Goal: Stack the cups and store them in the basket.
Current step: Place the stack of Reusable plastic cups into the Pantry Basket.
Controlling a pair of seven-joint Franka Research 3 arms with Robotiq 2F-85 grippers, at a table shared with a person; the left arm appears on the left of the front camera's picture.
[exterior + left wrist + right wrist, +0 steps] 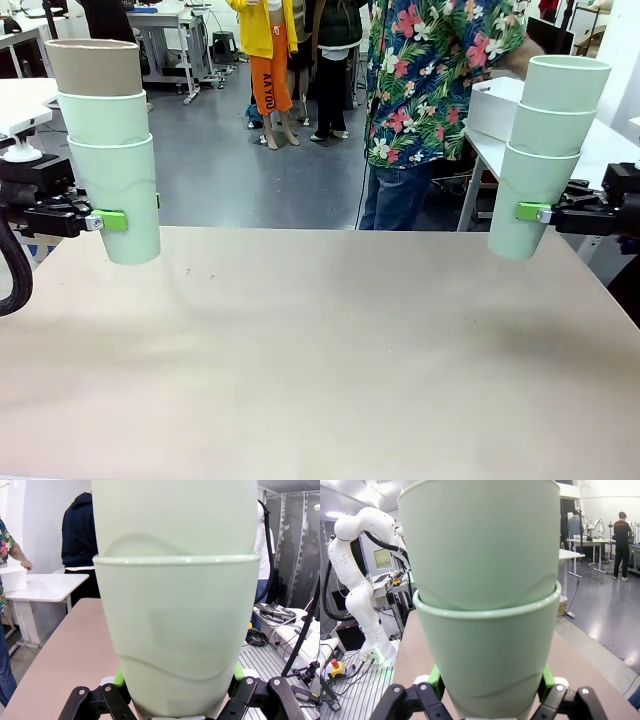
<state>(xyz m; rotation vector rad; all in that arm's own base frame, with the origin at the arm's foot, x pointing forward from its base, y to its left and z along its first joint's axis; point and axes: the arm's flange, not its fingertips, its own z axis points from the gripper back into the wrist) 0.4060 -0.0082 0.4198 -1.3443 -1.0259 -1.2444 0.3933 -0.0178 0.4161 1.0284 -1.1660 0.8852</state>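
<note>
Status, front view: two stacks of cups, three each, both gripped and both in the air well above the bench.

- Left tool (133, 213) is at 9 o'clock in the frame, clamped on the bottom cup of the left stack (110, 150). One green pad sits flat on the near wall.
- Order from the bottom: mint, mint, then the tan-brown cup (95, 67) on top. The stack stands close to upright.
- Right tool (525, 212) is at 3 o'clock, clamped on the bottom cup of the right stack (545, 150). All three are mint, and the stack leans with its mouth tipped toward 1 o'clock.
- The two stacks are well apart, with bare bench between them.
- The bases overlap the bench's far edge in the picture. They don't touch the surface.

Left wrist view: left tool (180, 700) has a mint cup wall wedged between its fingers (119, 677), with the rim of the outer cup running across mid-frame.

Right wrist view: same story. Right tool (492, 695) has its pads (547, 677) pressed on both sides of the lower mint cup, and the next cup is nested inside it.

The basket (492, 108) is off the bench, at 1 o'clock, on a white side table (600, 150). It is just behind the right stack (its rim is hard to make out from here).

A person (430, 80) in a floral shirt stands at 12 to 1 o'clock, with one arm reaching toward the basket.
</note>
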